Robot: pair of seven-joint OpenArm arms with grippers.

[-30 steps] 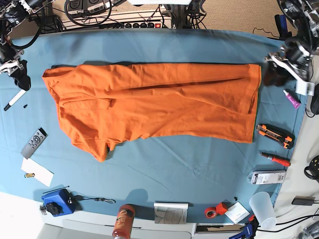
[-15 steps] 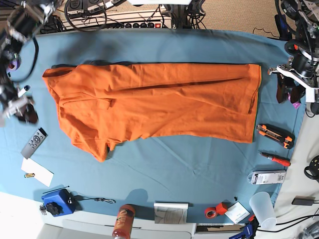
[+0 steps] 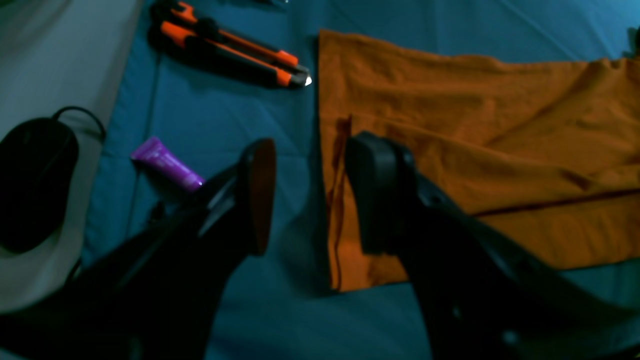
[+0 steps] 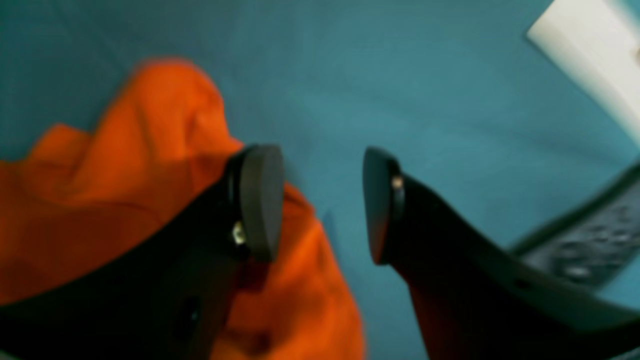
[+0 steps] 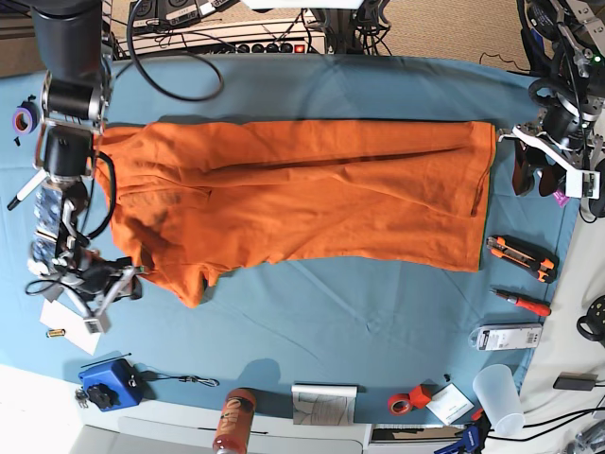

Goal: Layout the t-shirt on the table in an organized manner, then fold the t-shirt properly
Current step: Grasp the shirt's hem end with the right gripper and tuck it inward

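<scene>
Swung down to frame lower left, right gripper [image 5: 121, 274], jaws spread, nears t-shirt [image 5: 302, 194] sleeve; left gripper [image 5: 531, 175], also spread, flanks the hem for grasping.

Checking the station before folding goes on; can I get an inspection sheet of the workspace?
Surface: teal-blue cloth table, smooth.
Job's things: bright orange cloth t-shirt lying lengthwise, wrinkled, sleeve end bunched.
Clutter: orange-black utility knife, purple tube, red screwdriver, clear plastic cup, blue box.
Grippers: left tool open over the hem; right tool open beside the sleeve.
Cables: black cables behind the table.
Surroundings: light floor beyond the table edge.
</scene>
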